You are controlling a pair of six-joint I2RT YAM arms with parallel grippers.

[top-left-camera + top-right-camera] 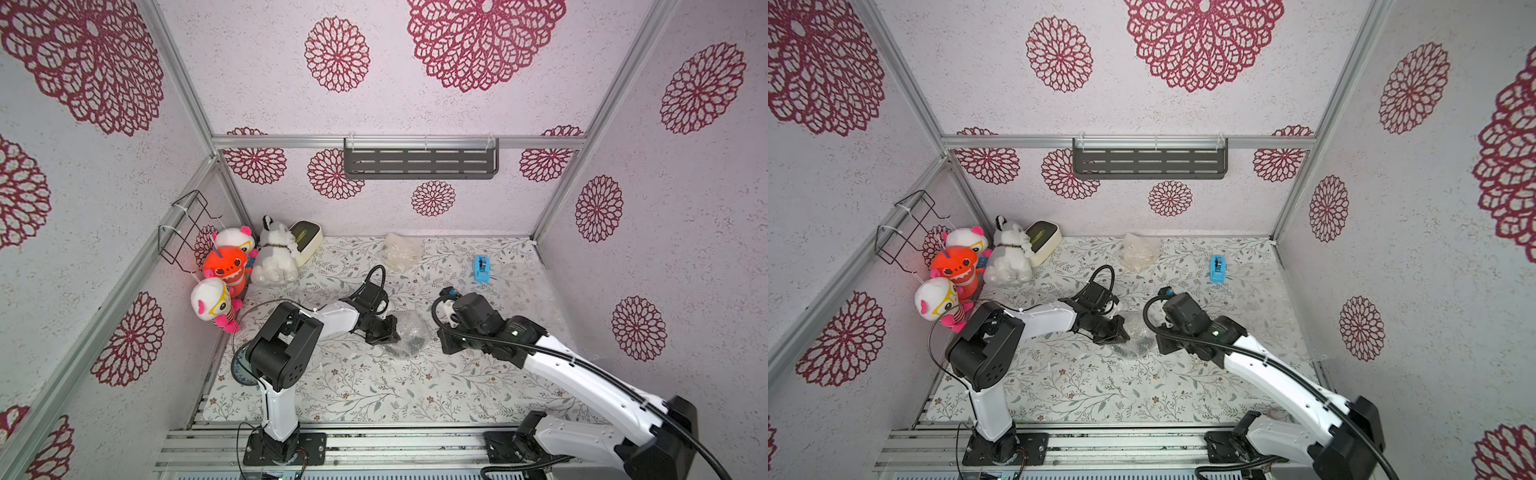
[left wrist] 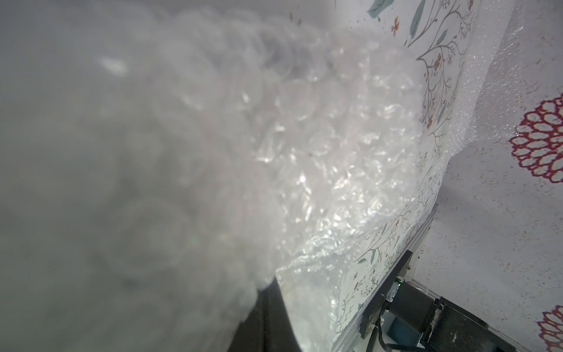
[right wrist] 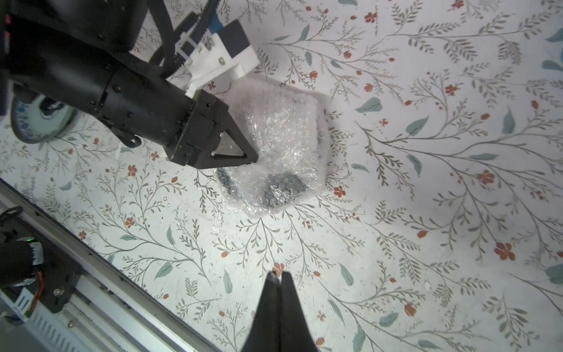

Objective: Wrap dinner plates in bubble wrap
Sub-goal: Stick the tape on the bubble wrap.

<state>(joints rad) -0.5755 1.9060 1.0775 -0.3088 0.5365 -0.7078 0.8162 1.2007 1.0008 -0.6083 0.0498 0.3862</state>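
Bubble wrap (image 3: 283,134): bundled against left claw (image 3: 252,158) tip; light, soft, slippery, so I'd pinch a loose fold.
black plate (image 3: 281,187): inside, just beneath that tip; stiff, breakable.
left claw: closed, pressing wrap; whether it pinches, I can't tell.
right claw (image 3: 278,275): closed, empty, near bundle.

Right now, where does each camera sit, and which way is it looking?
Top views: mounted high above the robot's bases, looking down at the table; the left arm and right arm show.
Left wrist: on the left arm, nearly buried in the bubble wrap; one dark finger shows.
Right wrist: on the right arm, looking down at the table; its shut right gripper shows.
Shared: top and right wrist views both show the left gripper at the bubble wrap.
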